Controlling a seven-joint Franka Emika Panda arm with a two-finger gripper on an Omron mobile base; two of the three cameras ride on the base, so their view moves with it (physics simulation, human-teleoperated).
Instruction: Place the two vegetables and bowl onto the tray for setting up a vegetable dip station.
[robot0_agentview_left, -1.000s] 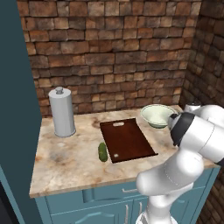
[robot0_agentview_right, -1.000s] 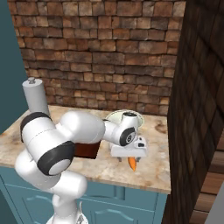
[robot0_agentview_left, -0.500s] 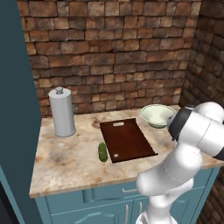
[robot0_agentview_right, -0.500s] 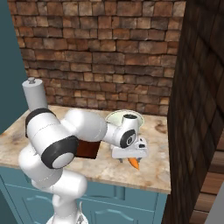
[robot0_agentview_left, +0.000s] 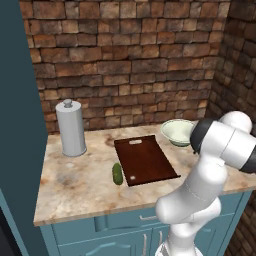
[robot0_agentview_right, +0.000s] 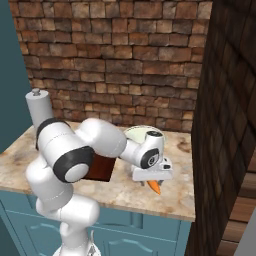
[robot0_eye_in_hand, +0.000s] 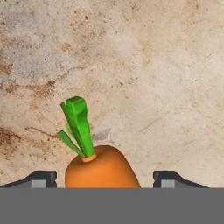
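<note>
Since our claw (robot0_eye_in_hand: 105, 177) sits low with its jaws spread either side of the carrot (robot0_eye_in_hand: 101, 168) on the tabletop (robot0_eye_in_hand: 153, 65), we should close squarely on its thick middle before lifting toward the tray (robot0_agentview_left: 145, 160).

counter (robot0_agentview_left: 75, 185): marble | on it: tray (robot0_agentview_left: 145, 160), cucumber (robot0_agentview_left: 117, 174), bowl (robot0_agentview_left: 178, 132), canister (robot0_agentview_left: 70, 128), carrot (robot0_eye_in_hand: 101, 168)

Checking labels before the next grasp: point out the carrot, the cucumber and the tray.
carrot (robot0_eye_in_hand: 101, 168): hand view, on the orange body between the fingertips.
cucumber (robot0_agentview_left: 117, 174): left base view, middle of its dark green length.
tray (robot0_agentview_left: 145, 160): left base view, bare centre of the reddish-brown board.
</note>
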